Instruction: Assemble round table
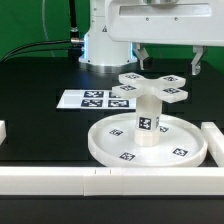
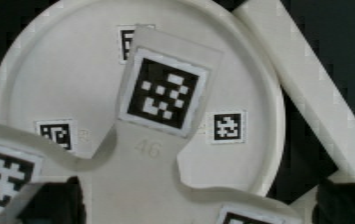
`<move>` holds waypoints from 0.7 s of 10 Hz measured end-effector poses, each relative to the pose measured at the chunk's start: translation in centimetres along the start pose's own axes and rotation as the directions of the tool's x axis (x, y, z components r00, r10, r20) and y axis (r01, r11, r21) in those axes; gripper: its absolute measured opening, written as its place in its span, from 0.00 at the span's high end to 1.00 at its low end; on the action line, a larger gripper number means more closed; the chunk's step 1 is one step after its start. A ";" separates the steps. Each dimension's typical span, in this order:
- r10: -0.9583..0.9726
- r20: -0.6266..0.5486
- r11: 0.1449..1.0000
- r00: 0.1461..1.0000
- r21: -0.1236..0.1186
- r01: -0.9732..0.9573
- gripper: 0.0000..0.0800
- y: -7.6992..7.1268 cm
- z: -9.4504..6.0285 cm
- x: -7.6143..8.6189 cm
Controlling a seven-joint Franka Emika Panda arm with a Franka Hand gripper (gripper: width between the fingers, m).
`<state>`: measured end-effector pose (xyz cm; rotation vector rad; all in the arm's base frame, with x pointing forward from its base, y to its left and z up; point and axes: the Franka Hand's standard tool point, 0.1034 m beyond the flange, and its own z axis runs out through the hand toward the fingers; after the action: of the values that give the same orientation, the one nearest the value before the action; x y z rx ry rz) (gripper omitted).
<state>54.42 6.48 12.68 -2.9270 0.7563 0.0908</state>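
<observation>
The large round disc (image 1: 148, 148) lies flat near the table's front. The short thick leg (image 1: 147, 117) stands upright on its middle. The cross-shaped base (image 1: 152, 87) sits on top of the leg. My gripper (image 1: 171, 60) hangs just above and behind the base, its two grey fingers wide apart and holding nothing. The wrist view looks down on the disc (image 2: 76, 70) and the tagged arms of the cross base (image 2: 147, 180). My fingers show in that view.
The marker board (image 1: 90, 99) lies behind the disc toward the exterior view's left. Long white border walls run along the front (image 1: 100, 180) and the exterior view's right (image 1: 212, 135); one also shows in the wrist view (image 2: 307, 75). The arm's base (image 1: 100, 40) stands at the back.
</observation>
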 end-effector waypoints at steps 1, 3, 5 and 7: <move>-0.170 0.002 0.985 0.985 -0.006 0.170 0.19 0.4 0.0 0.2; -0.482 0.019 0.876 0.876 -0.018 0.482 0.19 0.8 -0.2 0.6; -0.645 0.024 0.764 0.764 -0.015 0.645 0.19 0.8 -0.4 0.6; -0.733 0.027 0.680 0.680 -0.011 0.734 0.19 0.9 -0.3 0.6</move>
<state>54.55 5.38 12.83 -2.9871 -0.4811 0.0504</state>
